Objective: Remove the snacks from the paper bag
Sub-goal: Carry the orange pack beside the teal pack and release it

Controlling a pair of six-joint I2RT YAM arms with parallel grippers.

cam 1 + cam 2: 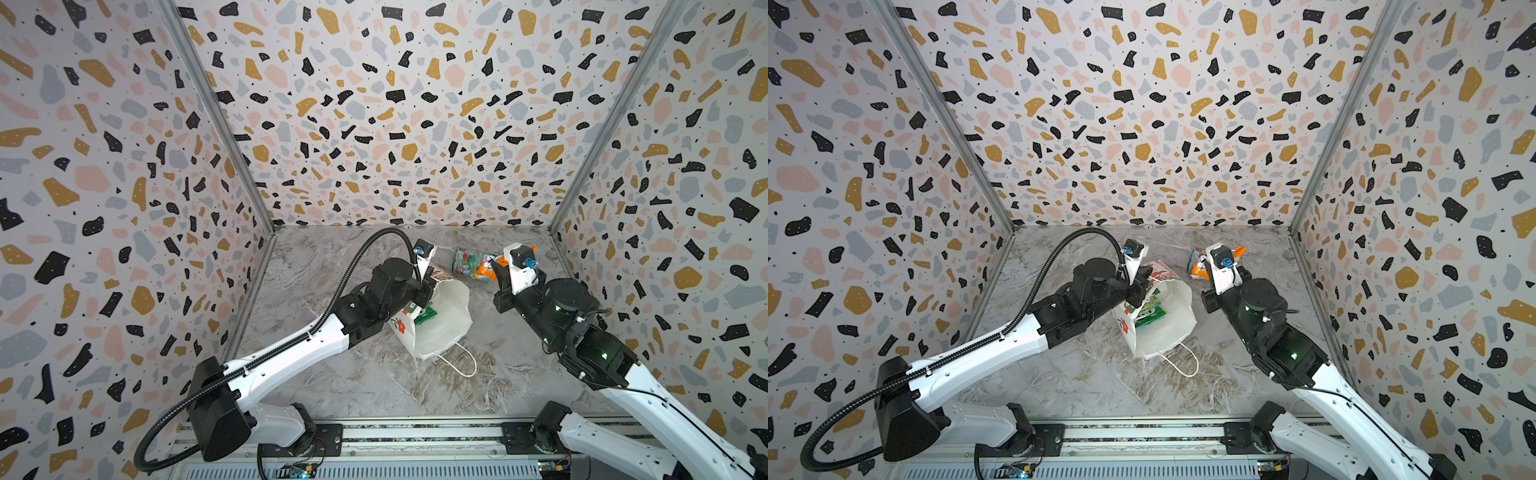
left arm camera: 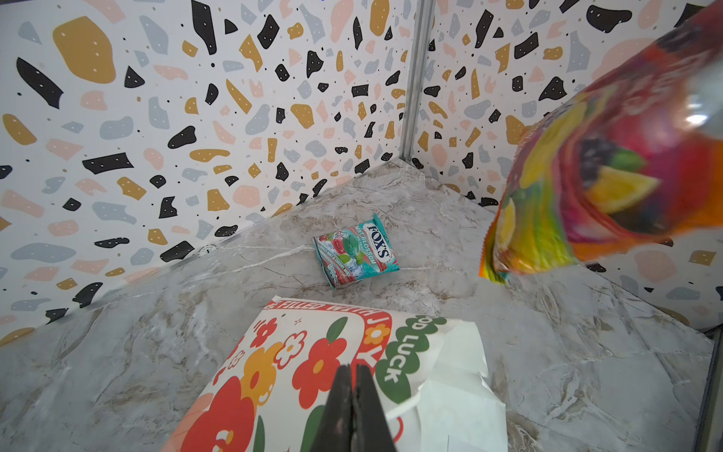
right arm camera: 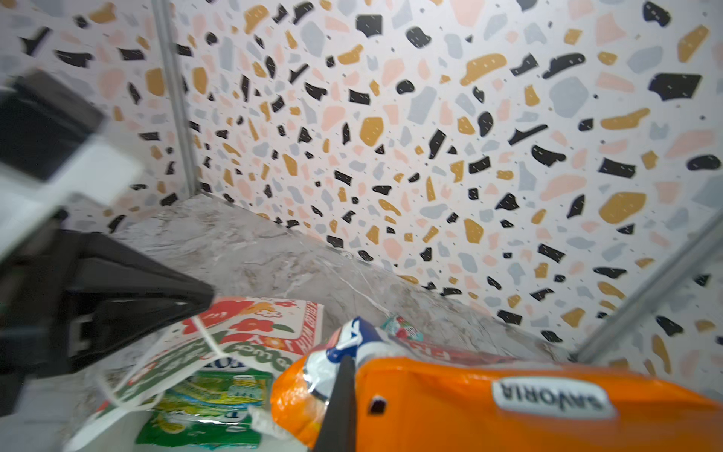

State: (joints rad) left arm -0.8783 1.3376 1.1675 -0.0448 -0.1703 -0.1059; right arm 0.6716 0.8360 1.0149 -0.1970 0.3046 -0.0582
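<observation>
Partway, I judge: one teal packet [image 2: 354,250] lies on the tabletop [image 1: 374,395] beyond the paper bag [image 1: 444,316], right jaws clamp an orange packet [image 3: 469,407] lifted clear of its mouth, left jaws pinch its rim, and green packets [image 1: 1148,309] are left inside.

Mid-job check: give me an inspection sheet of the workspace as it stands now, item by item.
Surface: marbled tabletop, no spill seen.
Job's things: paper bag open, with green packets inside; teal packet lying on the tabletop beyond the bag; orange packet held up off the tabletop.
Clutter: nothing seen.
Grippers: left gripper shut on the bag's printed wall; right gripper shut on the orange packet.
Cables: black conduit arcs along the left arm; the bag's cord handle lies on the tabletop.
Surroundings: terrazzo-print walls on three sides; rail at the front.
</observation>
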